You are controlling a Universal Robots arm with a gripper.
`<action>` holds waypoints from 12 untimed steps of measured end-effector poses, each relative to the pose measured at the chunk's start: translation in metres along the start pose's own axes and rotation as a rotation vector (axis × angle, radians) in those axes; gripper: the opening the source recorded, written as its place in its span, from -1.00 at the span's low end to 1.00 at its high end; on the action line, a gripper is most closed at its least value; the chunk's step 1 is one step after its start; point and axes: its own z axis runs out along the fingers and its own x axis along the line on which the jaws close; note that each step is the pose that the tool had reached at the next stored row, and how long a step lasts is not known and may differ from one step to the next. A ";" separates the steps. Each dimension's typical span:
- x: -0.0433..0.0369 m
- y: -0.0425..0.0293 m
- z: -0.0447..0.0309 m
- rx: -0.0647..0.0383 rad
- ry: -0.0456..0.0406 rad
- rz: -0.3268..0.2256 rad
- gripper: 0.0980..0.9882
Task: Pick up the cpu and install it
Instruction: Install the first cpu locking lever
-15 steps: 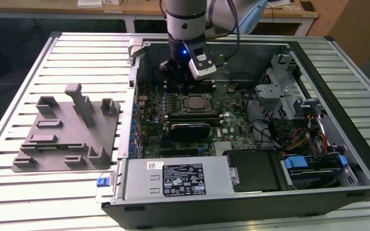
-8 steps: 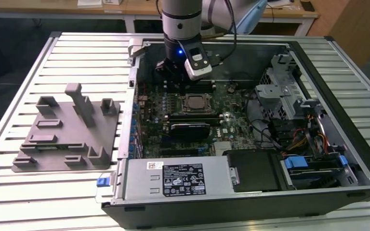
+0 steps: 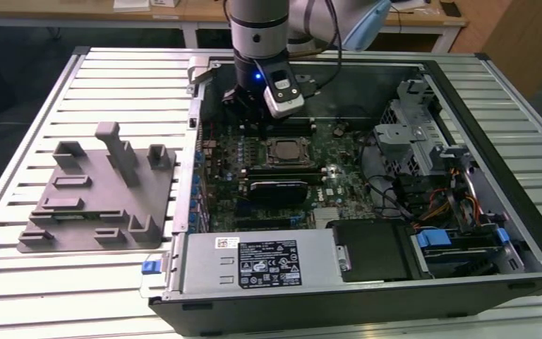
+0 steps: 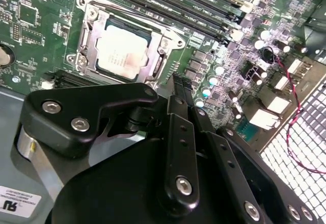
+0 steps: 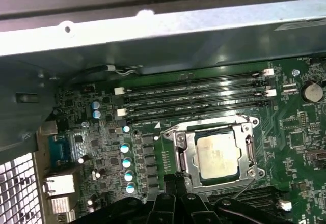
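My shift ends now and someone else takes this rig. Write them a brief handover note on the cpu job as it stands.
Gripper: shut, holding nothing, just above the motherboard, beside the socket.
cpu: lying flat inside the socket's metal frame, clear of the gripper.
Done: cpu picked up and seated in the socket.
Left: whether the frame is latched cannot be told; the arm reaches into the case.

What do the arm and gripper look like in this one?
The arm is a silver-grey tube with a pale blue joint cap, a blue wrist light and a white camera block. The gripper is black, with linked bars and silver screw heads.
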 end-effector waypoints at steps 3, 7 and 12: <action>0.0017 -0.0003 -0.0001 0.000 0.0001 0.000 -0.98; 0.0032 -0.0005 -0.0002 0.000 0.0001 0.000 -0.98; 0.0064 -0.0010 -0.0004 -0.003 0.0007 0.000 -0.98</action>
